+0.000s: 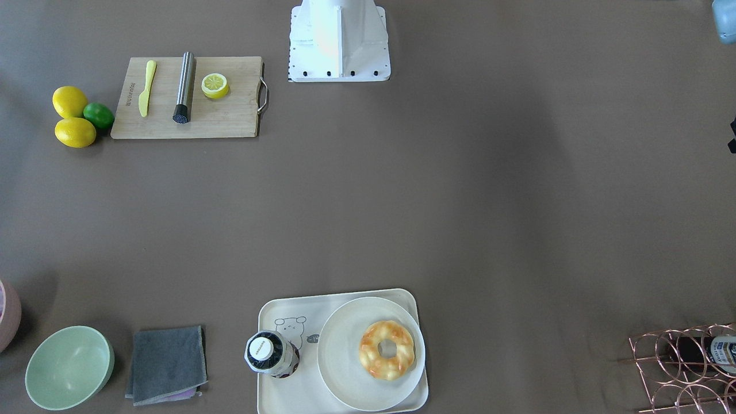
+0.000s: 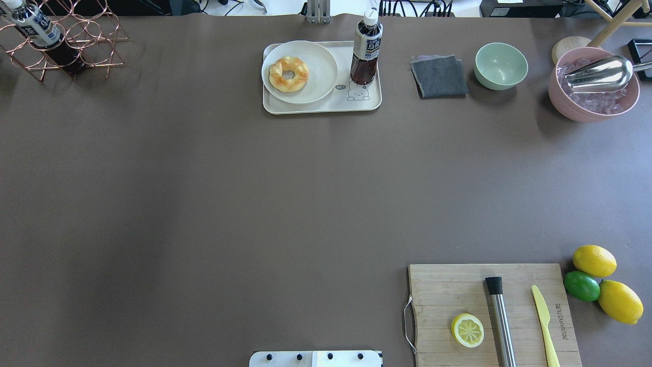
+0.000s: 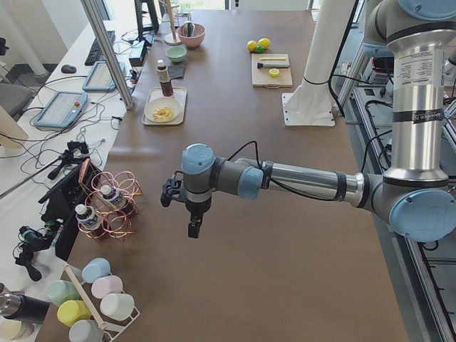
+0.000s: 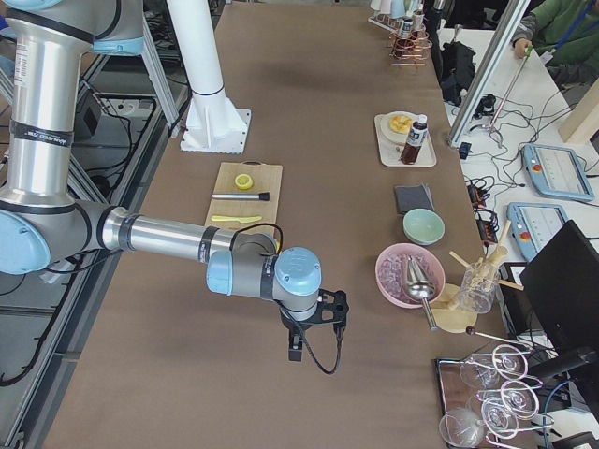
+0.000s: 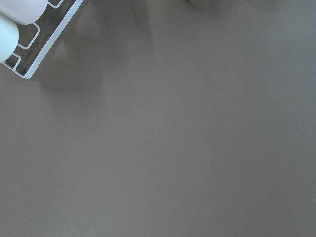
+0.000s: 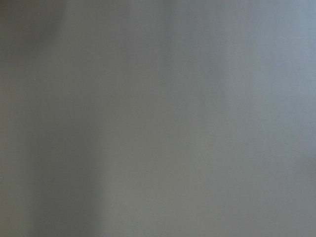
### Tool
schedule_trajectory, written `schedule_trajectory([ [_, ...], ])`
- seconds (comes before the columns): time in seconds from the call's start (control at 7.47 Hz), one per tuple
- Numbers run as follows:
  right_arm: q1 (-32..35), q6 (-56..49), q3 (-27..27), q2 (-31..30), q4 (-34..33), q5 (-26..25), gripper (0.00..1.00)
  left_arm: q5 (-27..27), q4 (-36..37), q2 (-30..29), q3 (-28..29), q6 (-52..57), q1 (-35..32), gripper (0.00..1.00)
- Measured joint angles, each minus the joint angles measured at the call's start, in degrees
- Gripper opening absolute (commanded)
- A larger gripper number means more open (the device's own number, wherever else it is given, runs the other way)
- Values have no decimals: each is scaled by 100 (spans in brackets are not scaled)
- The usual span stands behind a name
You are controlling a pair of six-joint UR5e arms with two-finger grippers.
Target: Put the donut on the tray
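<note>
Copper wire rack point(image 2: 91, 35) at upper left of the overhead view, well apart from the rest. Right of it, near top centre, cream tray point(image 2: 326, 108) with a round white plate point(image 2: 321, 58) filling its left part. Donut point(image 2: 289, 74) lying flat on that plate, left of the plate's middle, touching nothing else. Dark bottle point(image 2: 365, 51) upright on the tray's right part, just beside the plate, bear drawing point(image 2: 358, 92) below it in the frame. Further right: grey cloth point(image 2: 439, 76), green bowl point(image 2: 501, 65), pink bowl point(image 2: 570, 109) with metal scoop point(image 2: 598, 74) at the frame edge. Cutting board point(image 2: 448, 290) with lemon half point(image 2: 467, 330) at lower right.

Neither arm over the table in the overhead view. Left gripper point(image 3: 193, 228) caught only by the left-end camera, hanging above bare table point(image 2: 204, 204); right gripper point(image 4: 295, 351) only by the right-end camera. Cannot tell how far either pair of fingers is spread, but nothing is held.

Judging by position, likely a job for the left arm. Come down from above, straddle one side of the ring, close gently, and lift clear of the plate rim before moving sideways. Little bare tray for the set-down: only the strip by the bear, possibly too narrow. Keep off the bottle, tall and easy to tip. Wide brown table open toward the bottom of the frame for the approach.
</note>
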Motion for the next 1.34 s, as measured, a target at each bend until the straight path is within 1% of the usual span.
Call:
schedule_trajectory([
  [0.27,0,0,6,2,0,-2,99,-38,-81,-4,21,10,-127,99],
  [0.54,0,0,7,11,0,-6,99,-73,-150,-89,-40,23,-512,99],
  [0.8,0,4,7,15,0,-3,99,-239,-158,-36,-9,19,-828,99],
  [1.34,-3,17,7,40,0,-6,99,-270,-198,142,207,19,-869,99],
])
